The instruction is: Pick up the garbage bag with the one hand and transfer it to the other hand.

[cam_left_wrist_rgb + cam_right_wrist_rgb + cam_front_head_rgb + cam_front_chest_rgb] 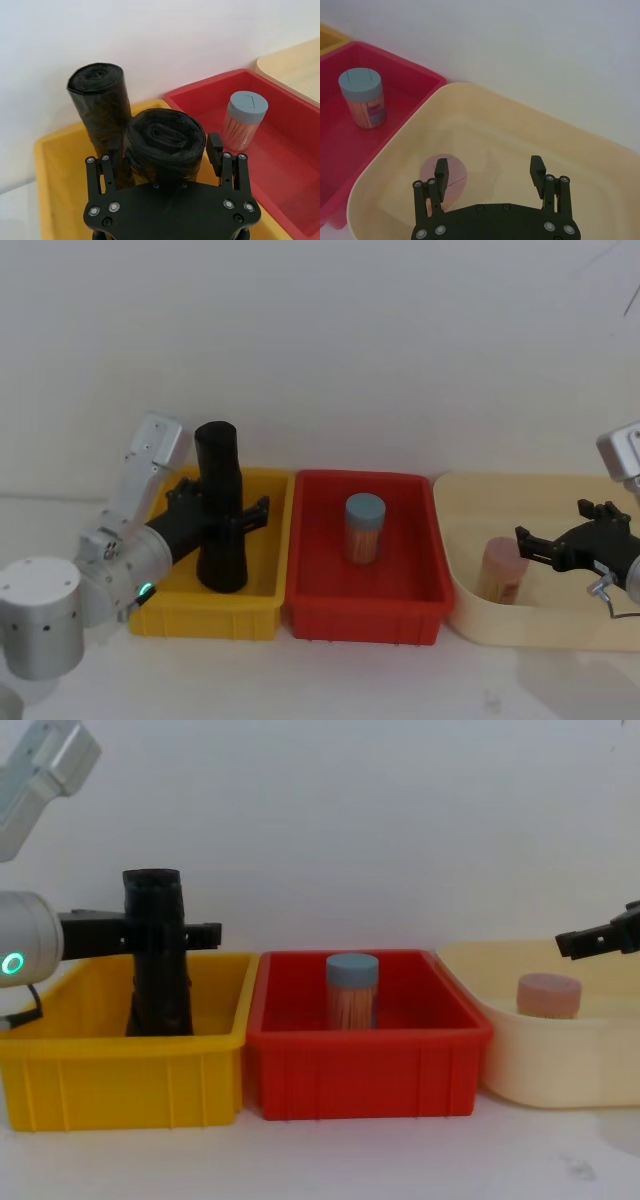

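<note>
Two black rolls stand in the yellow bin (262,612) at nine o'clock. Left gripper (165,155) has its fingers (215,147) around the nearer garbage bag (165,140), not yet gripping; lifting could topple its neighbour (97,107). Right gripper (489,174) waits wide-fingered over the cream tub (530,125).

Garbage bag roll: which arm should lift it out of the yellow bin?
Left. The left gripper already has its fingers on either side of the garbage bag roll in the yellow bin. The right gripper hangs open over the cream tub, past the red bin.
</note>
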Robot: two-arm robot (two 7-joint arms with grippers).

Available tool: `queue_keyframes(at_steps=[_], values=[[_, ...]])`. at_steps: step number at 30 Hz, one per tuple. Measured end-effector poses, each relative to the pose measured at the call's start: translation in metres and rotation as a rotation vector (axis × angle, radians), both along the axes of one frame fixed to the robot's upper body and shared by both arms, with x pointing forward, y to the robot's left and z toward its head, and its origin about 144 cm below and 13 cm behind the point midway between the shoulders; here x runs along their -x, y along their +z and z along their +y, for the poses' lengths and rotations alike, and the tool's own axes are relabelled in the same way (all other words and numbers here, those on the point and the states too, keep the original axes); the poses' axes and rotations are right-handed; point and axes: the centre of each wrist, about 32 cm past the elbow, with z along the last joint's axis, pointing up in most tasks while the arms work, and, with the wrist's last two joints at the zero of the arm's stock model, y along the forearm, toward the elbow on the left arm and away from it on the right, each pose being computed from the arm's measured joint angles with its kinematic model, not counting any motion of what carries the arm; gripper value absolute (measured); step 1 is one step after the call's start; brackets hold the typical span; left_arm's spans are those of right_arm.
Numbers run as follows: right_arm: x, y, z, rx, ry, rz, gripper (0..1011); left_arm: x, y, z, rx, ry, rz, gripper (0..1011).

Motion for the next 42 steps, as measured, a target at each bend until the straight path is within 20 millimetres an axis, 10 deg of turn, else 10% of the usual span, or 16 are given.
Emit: queue_keyframes(at_steps=[21, 42], values=[[0.000, 0.000, 0.000, 0.000, 0.000, 0.000, 1001, -0.022, 0.004, -0.005, 0.006, -0.047, 0.056, 534], [0.000, 0.000, 0.000, 0.000, 0.000, 0.000, 1001, -0.024, 0.029, -0.006, 0.042, -0.058, -0.006, 399]])
